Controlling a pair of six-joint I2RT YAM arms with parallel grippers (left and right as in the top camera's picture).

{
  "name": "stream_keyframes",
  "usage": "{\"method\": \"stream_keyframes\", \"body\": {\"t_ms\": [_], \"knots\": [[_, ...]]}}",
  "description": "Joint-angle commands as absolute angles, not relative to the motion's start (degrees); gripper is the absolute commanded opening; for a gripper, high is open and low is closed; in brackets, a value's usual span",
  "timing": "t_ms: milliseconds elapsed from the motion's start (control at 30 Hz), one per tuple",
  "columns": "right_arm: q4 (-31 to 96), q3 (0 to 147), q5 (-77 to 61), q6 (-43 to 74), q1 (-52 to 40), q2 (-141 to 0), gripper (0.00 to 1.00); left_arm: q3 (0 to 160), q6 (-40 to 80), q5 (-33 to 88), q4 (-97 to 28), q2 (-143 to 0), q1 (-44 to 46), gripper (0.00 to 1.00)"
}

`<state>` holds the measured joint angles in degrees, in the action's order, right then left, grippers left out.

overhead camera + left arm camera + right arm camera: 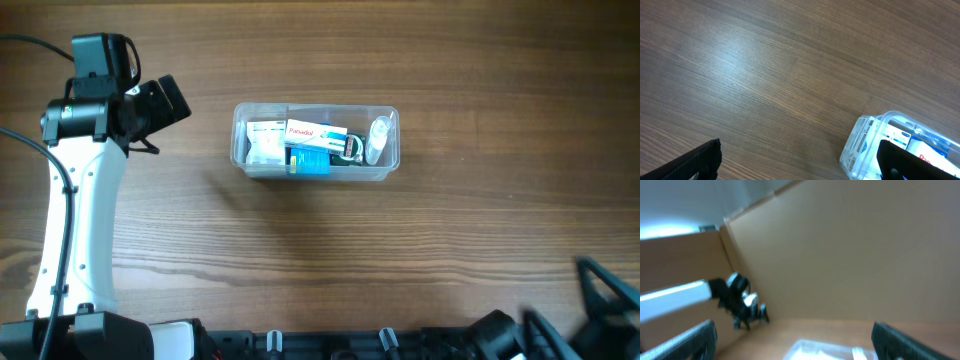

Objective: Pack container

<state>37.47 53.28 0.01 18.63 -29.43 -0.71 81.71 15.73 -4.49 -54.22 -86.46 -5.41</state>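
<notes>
The container [238, 150] sits packed with boxes [316, 132] and a bottle [378, 139]; left gripper [799, 152] and right gripper [793, 330] both spread wide

The table [320, 250] is brown wood with a fine, long grain running across it, and darker streaks show near its front edge. A soft pale sheen [735, 55] of light lies on the wood in the left wrist view. Behind the table stand tan panels [850, 250] (plain, like cardboard, and blurred) that meet at a corner — above them is a pale bluish-white area [680, 200].
</notes>
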Motion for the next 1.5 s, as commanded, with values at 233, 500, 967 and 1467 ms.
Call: {"method": "stream_keyframes", "body": {"t_ms": [233,500,967,1467], "knots": [[-0.4,16.0,1.0,23.1,-27.4,-0.3,1.0,82.0,15.0,-4.1,-54.2,-86.0,-5.6,1.0],[-5.6,6.7,0.1,19.0,-21.6,-0.3,1.0,82.0,15.0,-4.1,-54.2,-86.0,-5.6,1.0],[-2.9,0.8,-9.8,4.5,-10.2,-0.2,1.0,82.0,15.0,-4.1,-54.2,-86.0,-5.6,1.0],[-1.5,0.3,-17.9,-7.5,-0.7,-0.2,1.0,82.0,15.0,-4.1,-54.2,-86.0,-5.7,1.0]]}}
